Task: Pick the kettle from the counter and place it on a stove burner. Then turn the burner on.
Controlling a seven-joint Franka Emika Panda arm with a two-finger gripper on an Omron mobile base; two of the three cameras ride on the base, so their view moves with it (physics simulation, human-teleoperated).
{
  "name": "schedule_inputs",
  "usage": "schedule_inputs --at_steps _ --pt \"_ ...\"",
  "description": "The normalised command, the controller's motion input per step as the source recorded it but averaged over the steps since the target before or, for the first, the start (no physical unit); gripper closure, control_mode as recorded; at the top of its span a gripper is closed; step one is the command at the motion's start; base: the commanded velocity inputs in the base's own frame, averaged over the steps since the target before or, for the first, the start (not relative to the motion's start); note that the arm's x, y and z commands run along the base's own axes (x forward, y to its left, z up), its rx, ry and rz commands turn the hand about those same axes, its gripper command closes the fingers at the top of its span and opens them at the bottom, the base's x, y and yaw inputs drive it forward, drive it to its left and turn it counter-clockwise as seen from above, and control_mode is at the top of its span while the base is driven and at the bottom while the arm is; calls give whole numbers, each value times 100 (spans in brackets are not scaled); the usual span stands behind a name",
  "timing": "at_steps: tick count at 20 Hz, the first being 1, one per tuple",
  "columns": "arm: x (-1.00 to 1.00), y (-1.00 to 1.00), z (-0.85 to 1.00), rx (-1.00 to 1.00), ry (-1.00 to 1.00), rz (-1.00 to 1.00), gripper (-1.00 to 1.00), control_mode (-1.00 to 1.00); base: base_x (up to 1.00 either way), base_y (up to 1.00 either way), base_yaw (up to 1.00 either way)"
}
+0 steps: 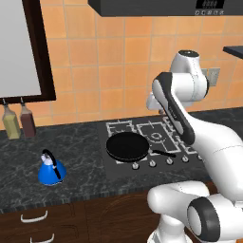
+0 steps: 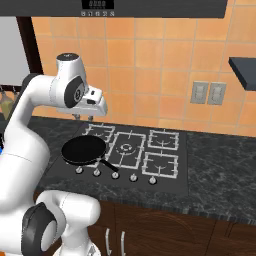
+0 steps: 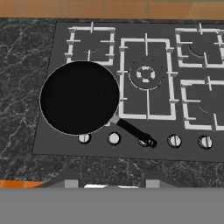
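**Kettle not yet picked up; nothing of the task done**

The kettle [image 1: 51, 169] stands on the bench [image 1: 85, 142], well off to the side of the fingers [image 3: 109, 184], which hang above the cooktop [image 3: 39, 140], holding nothing; how wide they stand I cannot tell. Beneath them: frying pan [image 3: 79, 97], free burner [image 3: 145, 78], knobs [image 3: 114, 138]. Grasp, placement and ignition all remain.

arm [image 1: 178, 114] hiding right burner grates [image 1: 187, 144], frying pan [image 3: 79, 97] covering front-left grate
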Motion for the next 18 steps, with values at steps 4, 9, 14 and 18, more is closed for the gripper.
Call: schedule_inputs --at_steps 4,9,14,18 --pt "0 20 -29 0 0 0 -100 -100 0 0 0" --pt "-2 52 -33 0 0 6 -100 -100 0 0 0" --pt "-10 54 -15 0 -4 17 -100 -100 0 0 0" --pt "-16 58 -19 0 -4 21 -100 -100 0 0 0"
